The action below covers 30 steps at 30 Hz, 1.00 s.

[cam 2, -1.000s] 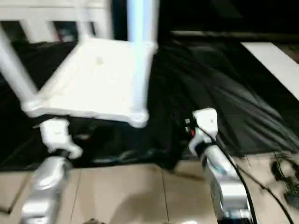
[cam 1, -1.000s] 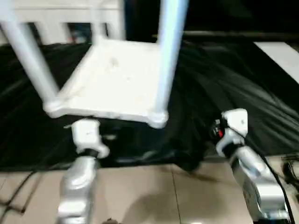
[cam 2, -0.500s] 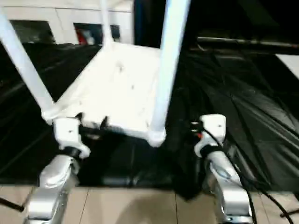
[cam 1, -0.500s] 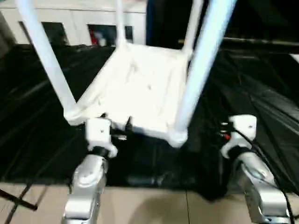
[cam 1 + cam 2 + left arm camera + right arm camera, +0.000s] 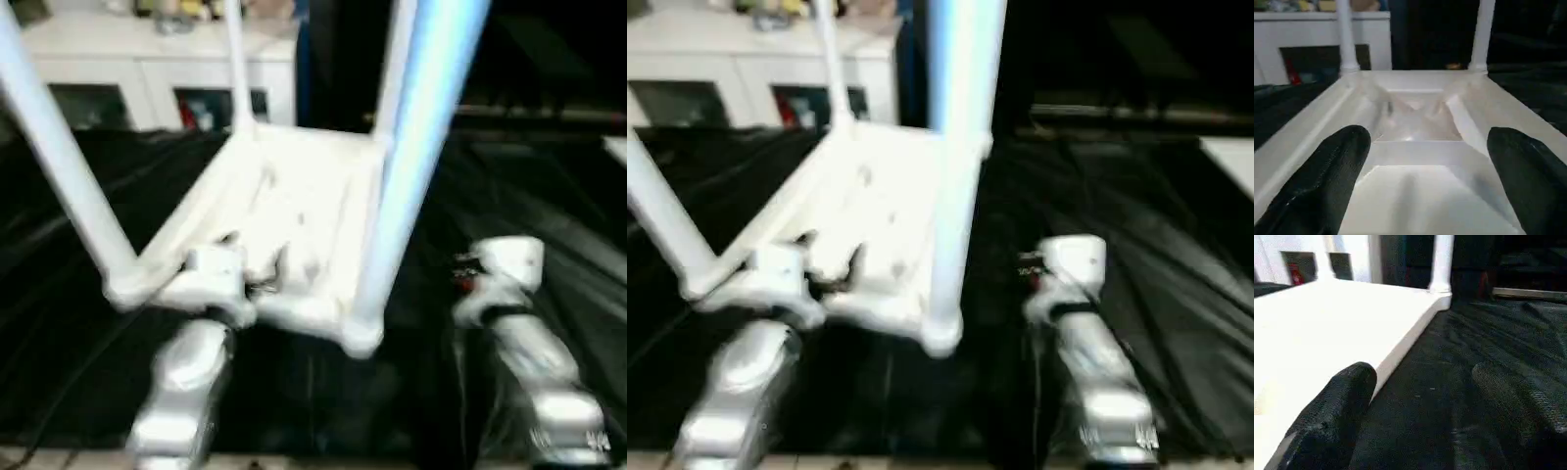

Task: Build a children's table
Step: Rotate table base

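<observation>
The children's table [image 5: 294, 206] lies upside down on a black cloth, ribbed underside up. Its white legs stand upright in the corner sockets: a near right leg [image 5: 411, 166], a near left leg [image 5: 69, 166] and two far legs [image 5: 1344, 34] [image 5: 1481, 29]. My left gripper [image 5: 1425, 142] is open at the table's near edge, its black fingers [image 5: 1337, 166] spread wide above the ribbed underside. My right gripper [image 5: 1420, 377] is open just right of the table's side edge [image 5: 1405, 342], low over the cloth, with nothing between its fingers.
The black cloth [image 5: 549, 176] covers the floor around the table and is wrinkled on the right. A white cabinet [image 5: 147, 59] stands behind the table. A strip of tiled floor [image 5: 921, 460] shows at the near edge.
The whole picture has shifted, so the camera has moved closer. My left gripper has come forward from below the table's near edge onto it. My right gripper has advanced beside the near right corner.
</observation>
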### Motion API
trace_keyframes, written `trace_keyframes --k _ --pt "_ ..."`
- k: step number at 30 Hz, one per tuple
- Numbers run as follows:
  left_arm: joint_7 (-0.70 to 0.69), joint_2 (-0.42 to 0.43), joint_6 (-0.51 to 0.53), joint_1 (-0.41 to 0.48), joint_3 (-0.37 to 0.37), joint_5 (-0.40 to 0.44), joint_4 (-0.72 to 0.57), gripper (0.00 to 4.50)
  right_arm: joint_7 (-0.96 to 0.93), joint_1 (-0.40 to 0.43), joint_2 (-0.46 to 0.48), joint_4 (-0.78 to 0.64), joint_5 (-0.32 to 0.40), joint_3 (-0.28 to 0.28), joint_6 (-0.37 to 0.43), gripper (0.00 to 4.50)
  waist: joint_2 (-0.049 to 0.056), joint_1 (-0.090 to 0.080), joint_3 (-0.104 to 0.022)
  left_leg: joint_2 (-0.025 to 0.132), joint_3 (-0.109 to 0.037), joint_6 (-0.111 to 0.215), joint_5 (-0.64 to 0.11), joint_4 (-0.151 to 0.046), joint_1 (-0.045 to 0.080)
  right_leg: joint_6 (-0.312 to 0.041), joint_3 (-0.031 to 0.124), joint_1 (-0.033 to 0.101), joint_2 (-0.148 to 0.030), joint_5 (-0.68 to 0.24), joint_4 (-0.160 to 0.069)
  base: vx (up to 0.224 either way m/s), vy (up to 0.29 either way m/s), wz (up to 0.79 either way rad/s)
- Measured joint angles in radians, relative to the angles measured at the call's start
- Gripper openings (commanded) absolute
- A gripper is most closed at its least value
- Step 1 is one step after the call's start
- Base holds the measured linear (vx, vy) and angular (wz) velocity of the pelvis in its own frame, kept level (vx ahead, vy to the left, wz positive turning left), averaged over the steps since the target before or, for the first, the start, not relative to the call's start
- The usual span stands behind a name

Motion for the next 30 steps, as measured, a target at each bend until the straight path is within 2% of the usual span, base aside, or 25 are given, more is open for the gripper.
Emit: trace_keyframes --k 1,2,3,4,5,7,8,9,10,11,12,14,15,16,18,19,23,25,27,30 --pt "-0.01 0.001 0.001 -0.005 -0.004 -0.003 0.0 4.45 0.001 0.004 -0.006 -0.002 -0.001 -0.002 0.0 3.75 -0.005 -0.008 -0.002 -0.01 0.001 0.004 -0.002 0.0 0.003 0.025 0.008 -0.039 -0.009 0.014 0.003 0.098 0.009 -0.13" --pt "-0.026 0.009 0.001 -0.011 -0.009 -0.008 -0.003 4.45 0.003 0.006 -0.009 -0.003 -0.001 -0.002 0.0 3.75 -0.016 -0.013 -0.004 -0.024 0.0 0.005 -0.004 0.001 0.006 0.051 0.029 -0.075 -0.018 0.035 -0.011 0.0 0.0 0.0" --pt "-0.063 0.028 0.001 -0.022 -0.018 -0.025 -0.006 4.45 0.012 0.01 -0.012 -0.006 -0.001 -0.004 0.0 3.75 -0.044 -0.016 -0.006 -0.052 0.004 0.005 -0.009 0.01 0.003 0.037 0.061 -0.099 -0.043 0.121 -0.059 0.0 0.0 0.0" --pt "-0.12 0.045 0.0 -0.027 -0.04 -0.051 -0.006 4.45 0.025 0.022 -0.029 -0.006 0.0 -0.009 0.002 3.75 -0.05 -0.014 -0.006 -0.052 0.006 0.009 -0.014 0.022 -0.01 0.03 0.07 -0.107 -0.042 0.122 -0.049 0.0 0.0 0.0" --pt "-0.179 0.067 -0.002 -0.026 -0.061 -0.076 -0.014 4.45 0.039 0.03 -0.04 -0.006 0.002 -0.012 0.006 3.75 -0.043 -0.005 -0.009 -0.048 0.004 0.012 -0.013 0.019 -0.012 0.024 0.069 -0.109 -0.038 0.126 -0.053 -0.009 -0.066 -0.05" --pt "-0.291 0.137 0.02 -0.031 -0.059 -0.136 -0.016 4.45 0.096 0.032 -0.065 -0.006 0.019 -0.012 0.016 3.75 -0.046 0.002 -0.006 -0.031 0.006 -0.029 -0.002 -0.001 -0.01 0.017 0.051 -0.107 -0.035 0.137 -0.068 -0.011 -0.061 -0.05" --pt "-0.33 0.164 0.033 -0.036 -0.048 -0.156 -0.013 4.45 0.124 0.032 -0.08 -0.006 0.034 -0.009 0.02 3.75 -0.046 0.009 -0.005 -0.023 0.008 -0.037 0.002 -0.005 -0.011 0.014 0.047 -0.103 -0.03 0.145 -0.08 0.0 0.0 0.0" --pt "-0.386 0.19 0.061 -0.041 -0.033 -0.187 -0.011 4.45 0.158 0.029 -0.091 -0.006 0.05 -0.004 0.026 3.75 -0.045 0.019 -0.003 -0.009 0.013 -0.045 0.002 -0.005 -0.009 0.002 0.042 -0.097 -0.023 0.151 -0.098 0.0 0.0 0.0" --pt "-0.446 0.216 0.097 -0.047 -0.033 -0.22 -0.01 4.45 0.192 0.023 -0.104 -0.004 0.069 0.0 0.036 3.75 -0.04 0.024 0.0 0.0 0.018 -0.046 0.004 -0.005 -0.009 -0.003 0.034 -0.092 -0.022 0.157 -0.107 -0.059 -0.001 0.06" --pt "-0.514 0.24 0.133 -0.057 -0.038 -0.249 -0.005 4.45 0.232 0.014 -0.122 0.0 0.088 0.002 0.045 3.75 -0.039 0.028 0.001 0.005 0.023 -0.046 0.005 -0.005 -0.006 -0.009 0.03 -0.086 -0.023 0.16 -0.112 -0.079 0.022 0.12" --pt "-0.61 0.284 0.182 -0.089 -0.059 -0.281 0.014 4.45 0.291 -0.01 -0.159 0.015 0.111 0.01 0.06 3.75 -0.04 0.029 0.006 0.008 0.033 -0.046 0.005 -0.005 -0.004 -0.01 0.03 -0.083 -0.026 0.16 -0.112 -0.079 0.022 0.12" --pt "-0.704 0.316 0.219 -0.131 -0.067 -0.3 0.037 4.45 0.353 -0.028 -0.2 0.017 0.122 0.011 0.064 3.75 -0.041 0.032 0.016 0.021 0.057 -0.046 0.004 -0.006 0.004 -0.004 0.032 -0.08 -0.029 0.157 -0.113 -0.085 0.008 0.16" --pt "-0.755 0.335 0.235 -0.16 -0.089 -0.309 0.055 4.45 0.393 -0.038 -0.23 0.027 0.124 0.017 0.064 3.75 -0.041 0.033 0.02 0.024 0.064 -0.046 0.004 -0.006 0.007 -0.001 0.031 -0.076 -0.03 0.155 -0.114 -0.101 0.001 0.18" --pt "-0.82 0.362 0.257 -0.203 -0.126 -0.311 0.081 4.45 0.451 -0.051 -0.271 0.044 0.128 0.024 0.065 3.75 -0.043 0.034 0.022 0.027 0.071 -0.046 0.004 -0.007 0.007 0.0 0.031 -0.076 -0.034 0.154 -0.115 -0.071 0.007 0.09" --pt "-0.922 0.406 0.28 -0.286 -0.194 -0.295 0.13 4.45 0.575 -0.061 -0.361 0.069 0.134 0.036 0.07 3.75 -0.05 0.035 0.026 0.028 0.077 -0.046 0.004 -0.011 0.006 0.001 0.025 -0.076 -0.041 0.153 -0.117 -0.081 0.014 0.06" --pt "-0.958 0.423 0.282 -0.313 -0.22 -0.276 0.149 4.45 0.631 -0.066 -0.399 0.075 0.138 0.045 0.081 3.75 -0.049 0.033 0.026 0.028 0.077 -0.046 0.004 -0.012 0.006 0.001 0.024 -0.073 -0.041 0.153 -0.121 0.0 0.0 0.0" --pt "-1.03 0.441 0.282 -0.351 -0.272 -0.229 0.194 4.45 0.75 -0.076 -0.463 0.086 0.148 0.071 0.085 3.75 -0.051 0.022 0.026 0.029 0.08 -0.044 0.009 -0.015 0.003 -0.005 0.023 -0.075 -0.042 0.157 -0.128 0.0 0.0 0.0" --pt "-1.066 0.441 0.284 -0.384 -0.301 -0.215 0.223 4.45 0.794 -0.077 -0.489 0.093 0.144 0.102 0.085 3.75 -0.065 0.02 0.031 0.031 0.083 -0.043 0.009 -0.015 0.005 -0.007 0.021 -0.077 -0.044 0.159 -0.126 0.0 0.0 0.0" --pt "-1.097 0.441 0.258 -0.444 -0.322 -0.186 0.308 4.09 0.845 -0.105 -0.504 0.087 0.147 0.136 0.091 3.75 -0.062 0.025 0.034 0.035 0.084 -0.043 0.01 -0.015 0.003 -0.008 0.018 -0.08 -0.043 0.159 -0.127 0.0 0.0 0.0" --pt "-1.12 0.443 0.224 -0.516 -0.338 -0.156 0.387 3.95 0.897 -0.127 -0.494 0.043 0.163 0.17 0.099 3.75 -0.052 0.029 0.032 0.035 0.086 -0.042 0.01 -0.015 0.004 -0.02 0.019 -0.082 -0.043 0.167 -0.127 0.0 0.0 0.0"
